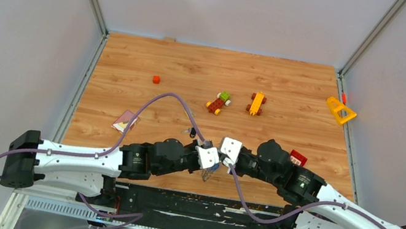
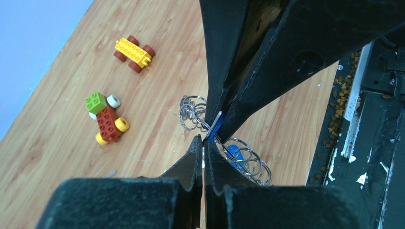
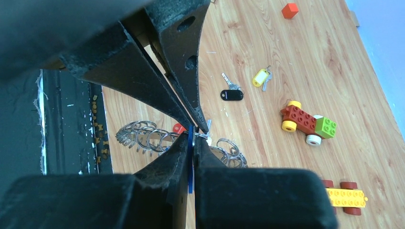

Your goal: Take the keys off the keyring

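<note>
The keyring (image 2: 246, 163) is a string of linked silver wire loops, hanging in a curve well above the wood between my two grippers (image 3: 143, 136). My right gripper (image 3: 192, 137) is shut on a key's flat blue head (image 3: 191, 164), seen edge-on. My left gripper (image 2: 204, 141) is shut tip to tip against it, pinching a keyring loop beside that key. A second blue key head (image 2: 232, 152) and a red one (image 3: 178, 128) hang among the loops. From above, both grippers meet near the table's front edge over the keyring (image 1: 207, 172).
Two loose keys lie on the wood, one with a black tag (image 3: 231, 95) and one with a yellow tag (image 3: 261, 77). Two toy block vehicles (image 1: 219, 102) (image 1: 256, 103), a red cube (image 1: 156, 79), a yellow triangle (image 1: 340, 111) and a pink card (image 1: 125, 120) lie farther out.
</note>
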`<act>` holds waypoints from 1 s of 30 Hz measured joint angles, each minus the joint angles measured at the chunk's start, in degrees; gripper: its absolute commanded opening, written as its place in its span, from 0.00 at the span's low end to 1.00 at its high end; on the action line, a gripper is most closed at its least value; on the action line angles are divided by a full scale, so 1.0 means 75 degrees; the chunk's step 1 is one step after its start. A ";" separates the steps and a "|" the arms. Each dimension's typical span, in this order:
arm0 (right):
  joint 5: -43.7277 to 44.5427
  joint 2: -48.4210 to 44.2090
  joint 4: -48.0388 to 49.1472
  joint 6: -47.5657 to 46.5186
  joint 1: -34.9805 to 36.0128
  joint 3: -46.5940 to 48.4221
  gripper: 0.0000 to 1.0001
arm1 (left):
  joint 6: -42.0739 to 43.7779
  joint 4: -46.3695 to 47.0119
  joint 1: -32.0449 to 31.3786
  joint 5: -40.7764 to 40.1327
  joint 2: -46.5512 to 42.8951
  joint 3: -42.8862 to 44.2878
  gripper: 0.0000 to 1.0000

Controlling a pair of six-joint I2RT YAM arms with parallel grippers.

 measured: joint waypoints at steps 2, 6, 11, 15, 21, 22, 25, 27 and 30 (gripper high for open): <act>-0.0017 0.0032 -0.0009 -0.0003 0.0000 0.0000 0.00 | 0.0000 0.0035 0.0015 0.0076 -0.0026 -0.0061 0.00; -0.0017 0.0026 -0.0009 -0.0009 0.0000 0.0000 0.00 | -0.0012 0.0175 0.0023 0.0137 -0.0070 -0.0157 0.08; -0.0090 -0.0154 0.0108 -0.0015 0.0015 -0.0079 0.00 | -0.0163 0.0638 0.0026 0.0221 -0.0216 -0.0428 0.20; -0.0198 -0.0385 0.0335 -0.0038 0.0090 -0.0128 0.00 | -0.0323 0.0950 0.0023 0.0248 -0.0361 -0.0627 0.27; -0.0207 -0.0685 0.0918 -0.0038 0.0125 -0.0277 0.00 | -0.0557 0.1163 0.0023 0.0187 -0.0699 -0.0965 0.39; -0.0207 -0.0731 0.1017 -0.0041 0.0125 -0.0303 0.00 | -0.0592 0.1189 0.0023 0.0175 -0.0772 -0.1058 0.42; -0.0195 -0.0831 0.1139 -0.0041 0.0125 -0.0353 0.00 | -0.0705 0.1265 0.0017 0.0099 -0.1020 -0.1303 0.43; -0.0189 -0.0880 0.1148 -0.0041 0.0125 -0.0370 0.00 | -0.0775 0.1411 0.0017 0.0029 -0.1233 -0.1463 0.43; -0.0189 -0.0956 0.1160 -0.0041 0.0125 -0.0373 0.00 | -0.0886 0.1880 0.0017 -0.0079 -0.1594 -0.1816 0.43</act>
